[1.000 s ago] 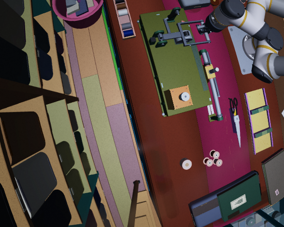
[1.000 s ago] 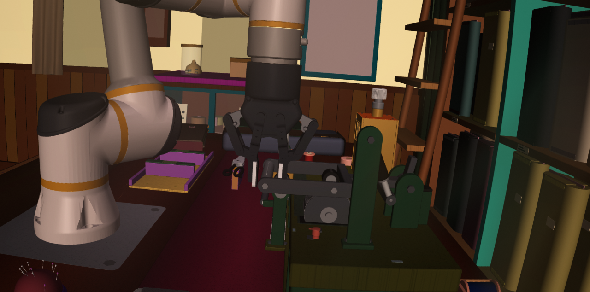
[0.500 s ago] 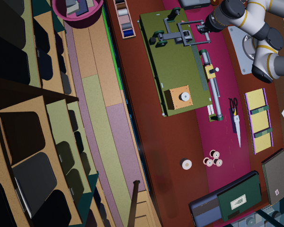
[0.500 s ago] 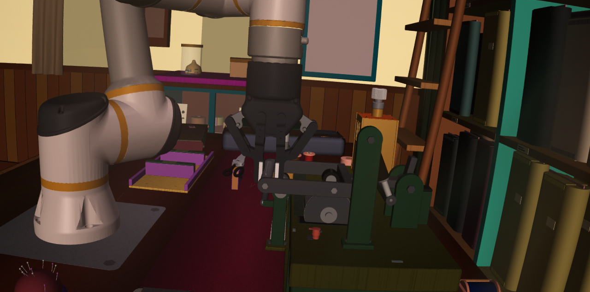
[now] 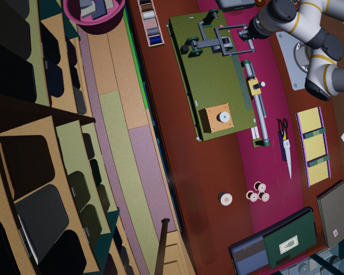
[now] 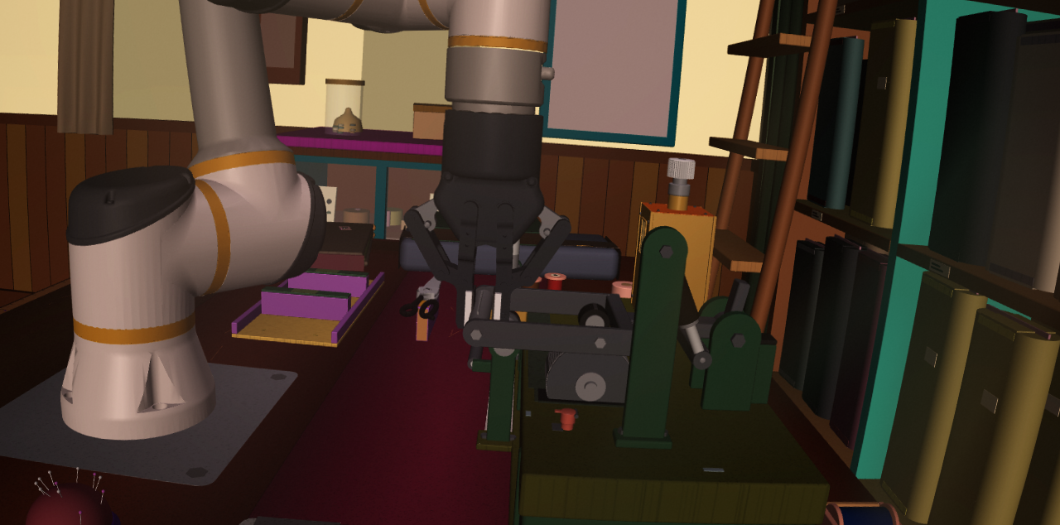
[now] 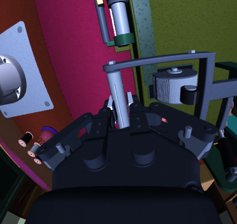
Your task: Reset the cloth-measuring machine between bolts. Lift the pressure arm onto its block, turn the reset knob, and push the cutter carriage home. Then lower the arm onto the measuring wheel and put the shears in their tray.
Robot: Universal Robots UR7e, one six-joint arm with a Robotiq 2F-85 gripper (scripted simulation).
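The green machine base (image 5: 213, 77) lies on the counter beside the magenta runner. At its near end the grey pressure arm (image 5: 222, 44) sits low over the ribbed measuring wheel (image 7: 174, 85). My gripper (image 7: 122, 105) is clamped around the arm's grey handle bar (image 7: 119, 97) at the arm's outer end. The reset knob (image 5: 224, 117) stands on an orange box at the base's far end. The yellow cutter carriage (image 5: 255, 86) sits partway along its rail. The shears (image 5: 285, 145) lie on the runner, next to the yellow tray (image 5: 314, 145) with purple sides.
The arm's green pivot posts (image 6: 660, 329) rise beside my gripper. My own base plate (image 5: 293, 63) is close on the other side. Several thread spools (image 5: 257, 192) and a tape roll (image 5: 225, 198) lie past the shears. Books (image 5: 288, 239) lie at the counter's far end.
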